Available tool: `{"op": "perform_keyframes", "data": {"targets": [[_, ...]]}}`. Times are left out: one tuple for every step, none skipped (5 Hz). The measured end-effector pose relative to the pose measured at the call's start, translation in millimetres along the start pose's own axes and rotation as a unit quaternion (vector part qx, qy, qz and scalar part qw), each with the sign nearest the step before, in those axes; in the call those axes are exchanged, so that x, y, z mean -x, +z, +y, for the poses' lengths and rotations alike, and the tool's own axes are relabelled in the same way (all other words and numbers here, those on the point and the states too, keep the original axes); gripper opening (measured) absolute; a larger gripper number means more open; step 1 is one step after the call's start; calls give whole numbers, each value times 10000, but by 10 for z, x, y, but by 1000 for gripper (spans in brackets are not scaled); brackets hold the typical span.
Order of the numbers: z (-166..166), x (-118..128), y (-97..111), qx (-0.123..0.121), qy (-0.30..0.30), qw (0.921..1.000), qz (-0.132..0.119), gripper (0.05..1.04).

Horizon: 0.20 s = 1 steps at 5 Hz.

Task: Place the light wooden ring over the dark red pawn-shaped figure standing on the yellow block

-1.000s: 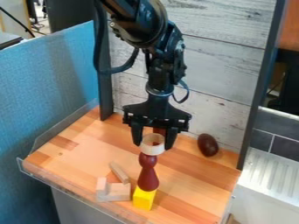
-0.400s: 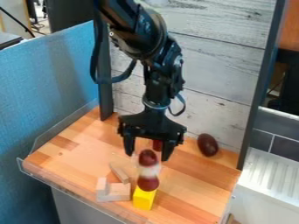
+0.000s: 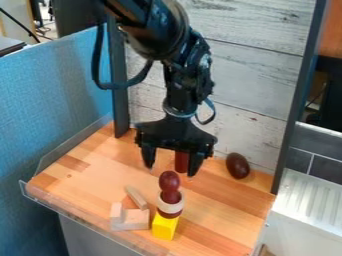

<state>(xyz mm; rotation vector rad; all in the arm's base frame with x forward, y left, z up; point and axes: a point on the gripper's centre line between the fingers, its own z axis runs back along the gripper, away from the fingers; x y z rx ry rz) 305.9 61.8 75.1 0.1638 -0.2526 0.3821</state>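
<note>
Taking the pin's head as my clock's centre and twelve as the top of the camera view, I start with the pale wooden blocks at eight o'clock, one piece upright beside one lying flat. Just above them, at nine, a wooden stick lies aslant. Neither has shifted.

At six, the yellow block bears the dark red pin, which stands upright. The pale ring has just changed place: a second ago I had it between my fingertips above the pin's head; then I opened and it dropped, blurred on the way down. Now it sits around the pin's lower body, apart from me. I judge the ring is threaded and the pin can carry it without my help.

My claw is at twelve, fingers spread wide and holding nothing; it has risen a little since letting go. Just past twelve, partly behind my right-hand finger in the view, is a red cylinder. At two, well apart, the dark brown egg-shaped thing hasn't moved.
</note>
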Motion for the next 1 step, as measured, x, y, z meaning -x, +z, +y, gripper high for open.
{"op": "perform_keyframes", "data": {"targets": [[216,-99,250,90,38,9999,73,1002]]}}
